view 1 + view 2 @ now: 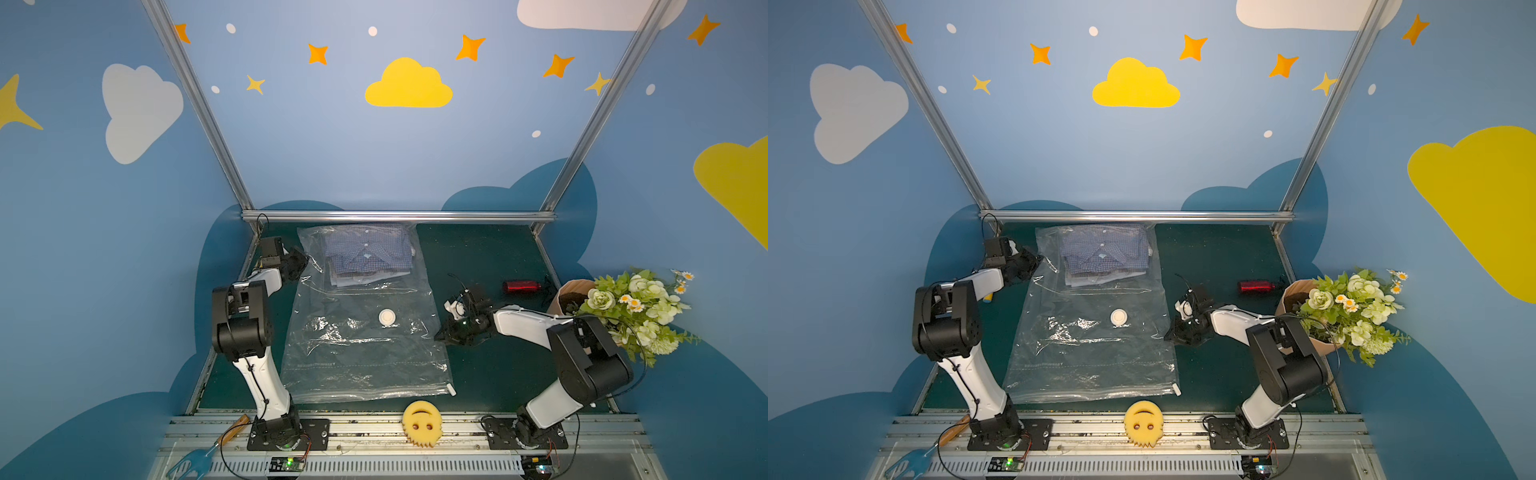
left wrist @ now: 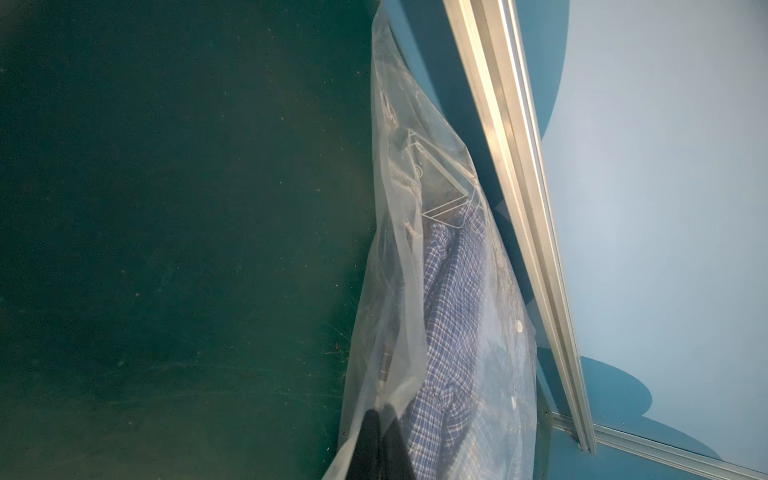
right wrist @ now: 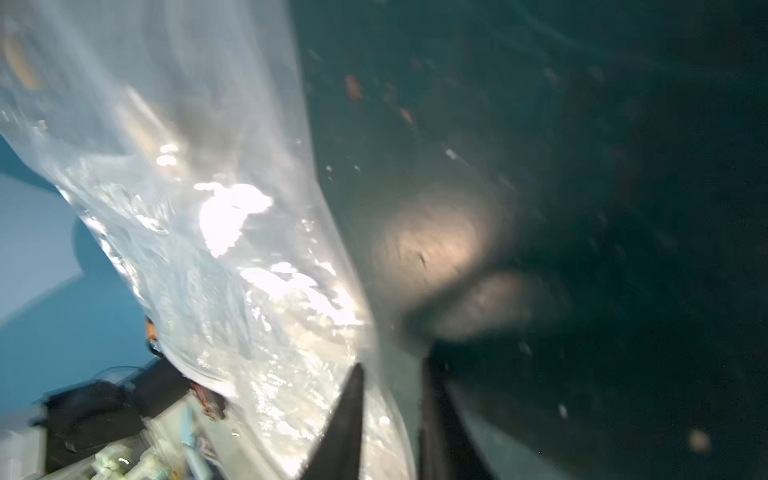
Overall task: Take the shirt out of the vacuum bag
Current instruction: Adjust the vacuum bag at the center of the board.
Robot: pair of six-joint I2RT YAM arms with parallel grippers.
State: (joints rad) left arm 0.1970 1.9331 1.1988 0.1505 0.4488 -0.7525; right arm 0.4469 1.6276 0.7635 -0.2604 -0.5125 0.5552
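— Looking at the vacuum bag (image 1: 365, 345) first: where do we have it?

— Flat on the green surface (image 1: 478, 249), filling the middle of both top views. The shirt (image 1: 365, 253), a blue check, sits folded inside at the bag's upper end, just below the metal rail (image 1: 395, 216). The white valve (image 1: 386, 317) is mid-bag. The zip-seal edge (image 1: 365, 394) and its slider clip (image 1: 451, 390) run along the lower end, well apart from the shirt.

— And our claws?

— Our left claw (image 1: 305, 261) is clenched on the plastic at the bag's upper left edge, beside the shirt. The left wrist view shows its fingers (image 2: 374, 449) pinched together on a fold. Our right claw (image 3: 392, 370) is at the bag's right edge, about level with the valve. In the blurred right wrist view its fingers stand apart with the edge between them, so we read it as not gripping yet.

— What could go wrong from here?

— We cannot tell whether the zip is open. If it is sealed, any pull drags the whole bag and the shirt goes nowhere. The film looks slick, so the left pinch may slip. The right claw may also close on one layer only, or on nothing. A hard tug toward the lower frame could sweep the bag into the yellow sponge (image 1: 422, 423).
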